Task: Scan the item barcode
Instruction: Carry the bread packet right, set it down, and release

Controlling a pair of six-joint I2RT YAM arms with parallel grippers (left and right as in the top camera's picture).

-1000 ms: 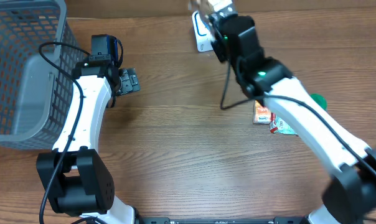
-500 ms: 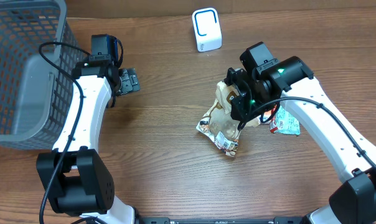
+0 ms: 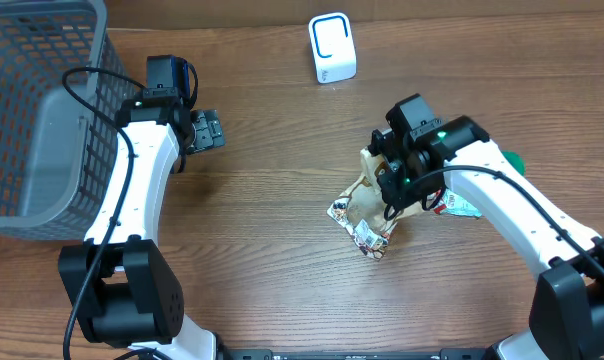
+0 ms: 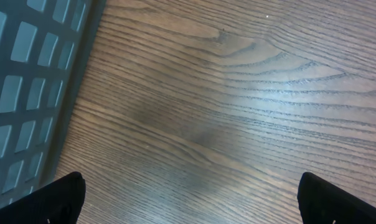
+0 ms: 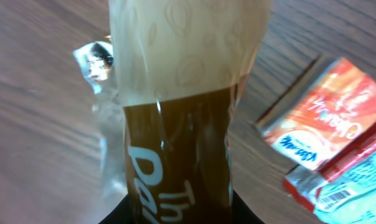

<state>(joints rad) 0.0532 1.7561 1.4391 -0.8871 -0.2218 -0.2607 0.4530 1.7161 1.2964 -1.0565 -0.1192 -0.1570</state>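
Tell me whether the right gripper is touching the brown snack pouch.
Touching. In the right wrist view the brown snack pouch runs straight into the right gripper, clamped between its fingers.

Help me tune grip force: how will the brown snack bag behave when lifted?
Probably floppy: the snack bag looks crumpled where the right gripper holds it. Likely light for its size, being a thin film pouch. Its glossy foil may slip in a pinch.
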